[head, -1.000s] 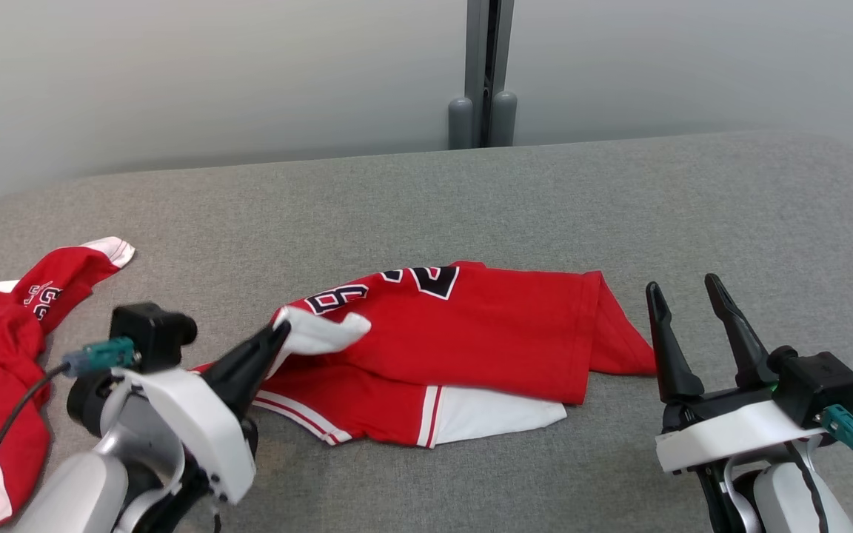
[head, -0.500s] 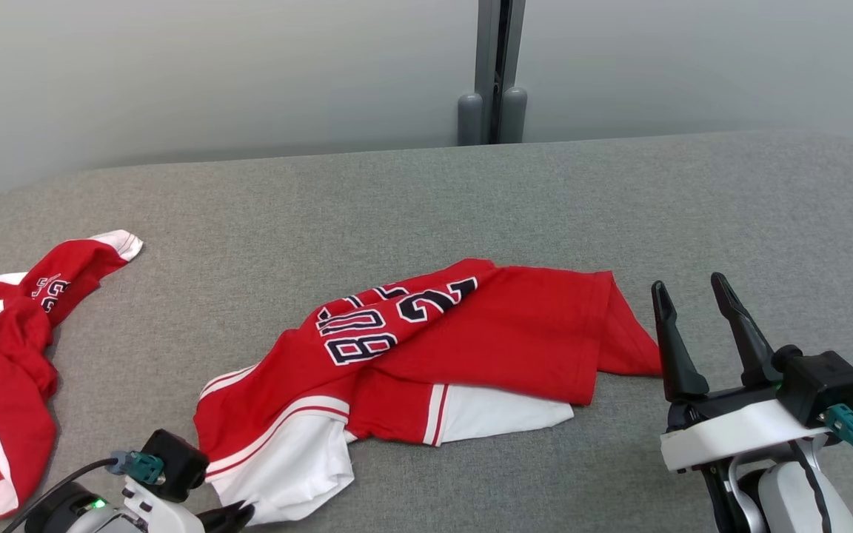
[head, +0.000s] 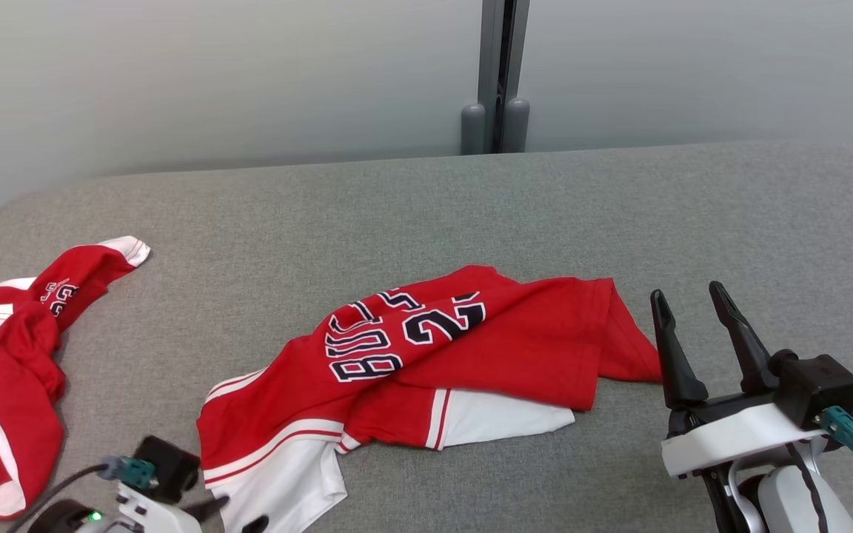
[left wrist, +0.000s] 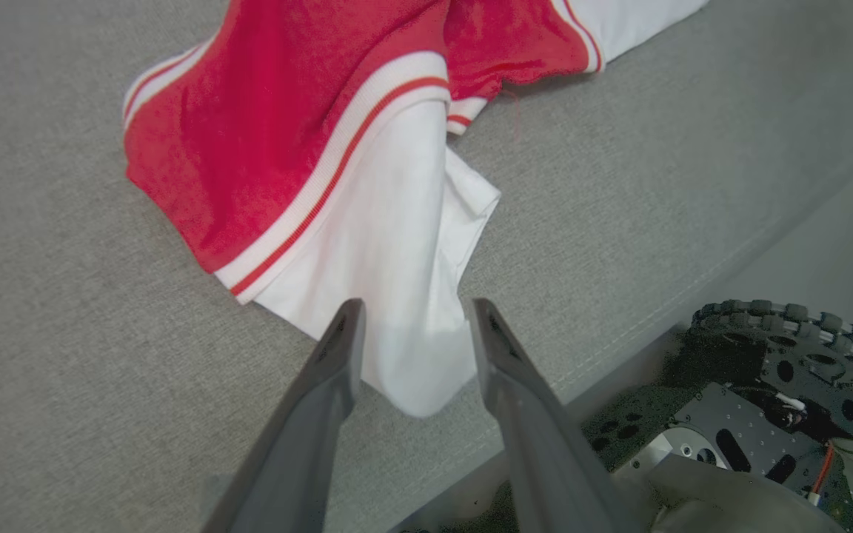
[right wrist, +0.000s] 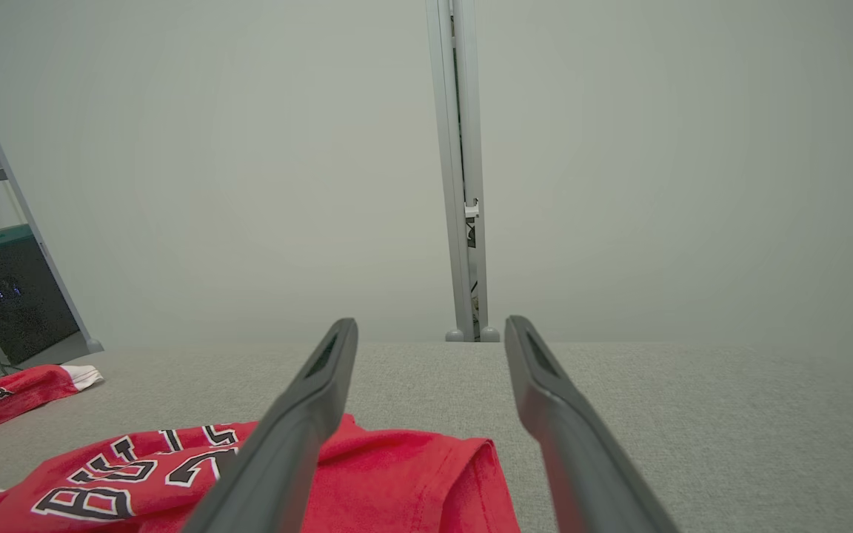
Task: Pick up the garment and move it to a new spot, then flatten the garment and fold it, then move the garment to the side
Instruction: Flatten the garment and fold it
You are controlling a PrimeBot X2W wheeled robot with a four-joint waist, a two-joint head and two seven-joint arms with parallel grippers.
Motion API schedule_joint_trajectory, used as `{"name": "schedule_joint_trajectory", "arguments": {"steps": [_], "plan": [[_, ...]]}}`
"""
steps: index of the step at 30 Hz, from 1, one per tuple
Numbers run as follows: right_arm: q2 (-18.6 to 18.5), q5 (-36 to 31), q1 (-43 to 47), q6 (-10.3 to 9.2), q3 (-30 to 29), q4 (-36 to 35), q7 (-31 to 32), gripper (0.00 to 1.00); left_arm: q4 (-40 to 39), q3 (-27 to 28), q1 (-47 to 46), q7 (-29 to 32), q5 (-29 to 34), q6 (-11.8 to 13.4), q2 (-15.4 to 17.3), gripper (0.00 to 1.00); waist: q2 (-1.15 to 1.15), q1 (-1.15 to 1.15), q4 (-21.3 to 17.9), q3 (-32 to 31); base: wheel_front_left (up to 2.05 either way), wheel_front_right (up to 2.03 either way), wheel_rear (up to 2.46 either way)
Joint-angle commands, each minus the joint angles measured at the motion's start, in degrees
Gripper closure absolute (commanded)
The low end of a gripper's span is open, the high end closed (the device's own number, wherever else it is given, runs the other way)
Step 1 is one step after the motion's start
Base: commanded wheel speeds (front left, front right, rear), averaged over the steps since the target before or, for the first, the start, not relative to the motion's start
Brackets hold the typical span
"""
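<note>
White-hemmed garment [left wrist: 286, 133] between parted left gripper [left wrist: 416, 306]

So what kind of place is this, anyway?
Probably a robot test lab: plain partition walls, a grey fabric-covered table holding a red jersey, and a shelf of electronics with cables.

The right tool [right wrist: 430, 326] stands open at the right. A red garment [right wrist: 397, 474] lies lower left on the grey worktop [right wrist: 693, 400].
</note>
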Motion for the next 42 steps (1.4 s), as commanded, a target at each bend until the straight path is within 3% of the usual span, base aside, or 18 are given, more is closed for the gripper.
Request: {"name": "schedule_joint_trajectory", "arguments": {"steps": [1, 8, 19, 22, 28, 36, 42], "plan": [[-0.4, 0.3, 0.3, 0.01, 0.1, 0.3, -0.3, 0.0, -0.7, 1.2, -0.3, -1.5, 0.1, 0.8, 0.0, 0.0, 0.0, 0.0, 0.1, -0.4, 0.0, 0.0, 0.0], [-0.9, 0.4, 1.0, 0.02, 0.4, 1.1, -0.3, 0.0, -3.6, 6.4, 1.2, -13.6, 3.6, 6.5, -3.1, 0.0, 0.0, 0.0, -0.2, -1.1, 0.0, 0.0, 0.0], [-1.4, 1.0, 2.2, 0.02, 0.6, 1.6, -0.3, 0.0, 0.6, 13.1, 3.2, -37.7, 9.5, 16.7, -13.3, 0.0, 0.0, 0.0, 0.1, -2.1, 0.0, 0.0, 0.0], [-1.5, 1.2, 2.7, 0.02, 0.5, 1.7, -0.3, 0.0, 2.8, 14.6, 3.8, -43.0, 9.0, 18.3, -16.5, 0.0, 0.0, 0.0, 0.3, -2.4, 0.0, 0.0, 0.0], [-1.4, 1.6, 3.5, 0.02, 0.7, 1.9, -0.3, 0.0, 7.8, 15.5, 2.8, -46.7, 9.9, 16.9, -20.1, 0.0, 0.0, 0.0, 0.4, -2.6, 0.0, 0.0, 0.0], [-1.8, 3.8, 2.5, 0.01, 3.9, 5.5, -0.3, 0.0, 9.5, 17.6, 1.6, -47.2, 13.1, 14.1, -23.3, 0.0, 0.0, 0.0, 0.7, -2.4, 0.0, 0.0, 0.0], [-3.0, 7.3, -2.6, 0.02, 8.2, 16.0, 8.6, 0.0, 10.5, 18.2, 0.4, -47.2, 14.9, 11.8, -24.8, 0.0, 0.0, 0.0, 2.1, -1.5, 0.0, 0.0, 0.0]]}}
